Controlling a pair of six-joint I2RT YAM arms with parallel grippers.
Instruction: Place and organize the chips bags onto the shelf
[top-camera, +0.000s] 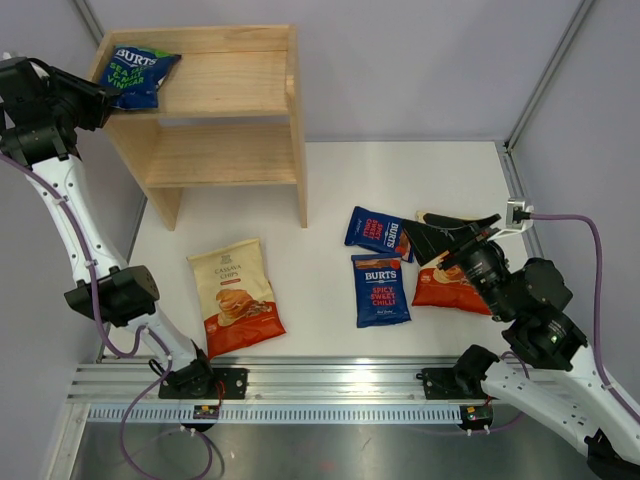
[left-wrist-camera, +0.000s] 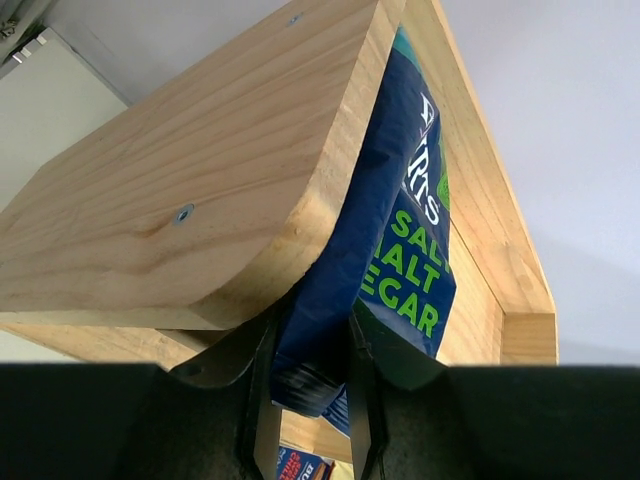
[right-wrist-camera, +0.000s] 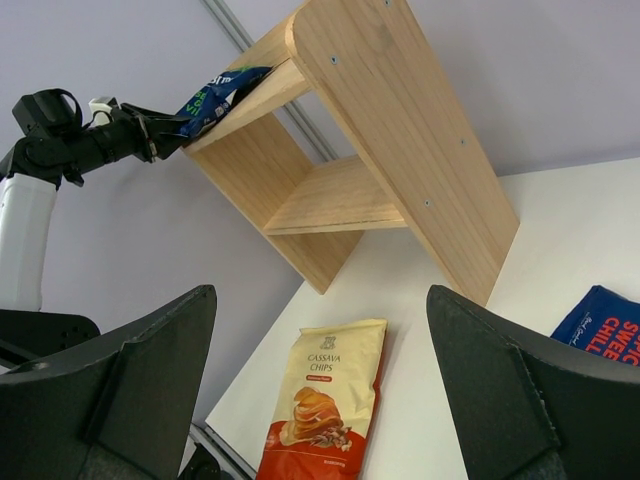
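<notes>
Blue BURTS vinegar bag (top-camera: 147, 74), pinched by left gripper (left-wrist-camera: 310, 368), lies on shelf (top-camera: 232, 88) top; right gripper (right-wrist-camera: 320, 296) gapes wide.

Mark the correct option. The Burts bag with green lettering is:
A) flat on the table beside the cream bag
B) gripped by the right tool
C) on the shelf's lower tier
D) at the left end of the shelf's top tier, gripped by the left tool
D: the green-lettered Burts bag lies at the left end of the top tier, with its near edge pinched in the left tool.
</notes>
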